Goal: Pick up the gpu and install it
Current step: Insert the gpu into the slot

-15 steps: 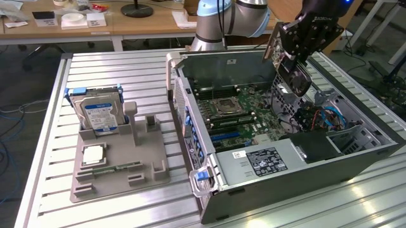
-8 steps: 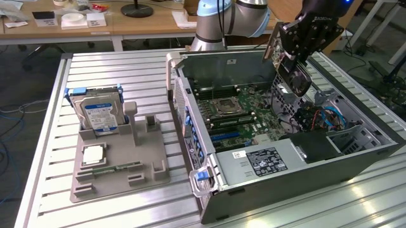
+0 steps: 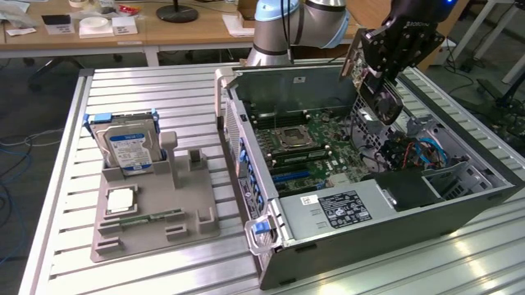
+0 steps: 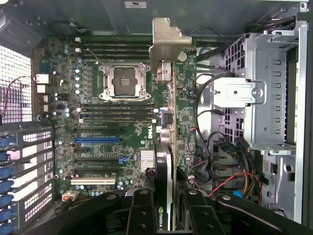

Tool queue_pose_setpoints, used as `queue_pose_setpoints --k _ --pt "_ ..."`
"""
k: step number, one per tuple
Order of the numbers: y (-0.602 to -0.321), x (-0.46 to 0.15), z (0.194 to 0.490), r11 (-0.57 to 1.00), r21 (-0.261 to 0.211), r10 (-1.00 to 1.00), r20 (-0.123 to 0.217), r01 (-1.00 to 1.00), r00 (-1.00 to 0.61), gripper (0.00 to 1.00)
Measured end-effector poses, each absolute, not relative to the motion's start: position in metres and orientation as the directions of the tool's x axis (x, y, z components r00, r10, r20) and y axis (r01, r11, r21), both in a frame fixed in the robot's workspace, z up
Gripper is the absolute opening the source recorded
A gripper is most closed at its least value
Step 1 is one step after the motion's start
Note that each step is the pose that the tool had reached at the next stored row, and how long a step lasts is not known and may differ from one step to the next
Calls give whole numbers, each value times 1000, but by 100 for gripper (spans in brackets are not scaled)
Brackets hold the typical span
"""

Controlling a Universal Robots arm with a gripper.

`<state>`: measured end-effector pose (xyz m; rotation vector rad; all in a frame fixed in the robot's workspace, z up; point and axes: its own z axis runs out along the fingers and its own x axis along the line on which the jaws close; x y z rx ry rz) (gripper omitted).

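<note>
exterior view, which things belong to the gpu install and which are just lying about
In the job: gpu, held in the gripper; open computer case; motherboard.
Lying about: hard drive, processor chip and memory stick on the grey holder.

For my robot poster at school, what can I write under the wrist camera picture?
The gripper holds the gpu edge-on above the motherboard inside the open computer case.
</note>
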<state>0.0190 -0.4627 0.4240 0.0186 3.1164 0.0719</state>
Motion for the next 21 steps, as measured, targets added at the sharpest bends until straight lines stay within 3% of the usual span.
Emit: queue_pose_setpoints --k 21 --pt "-463 19 423 939 46 -340 -24 -340 -940 27"
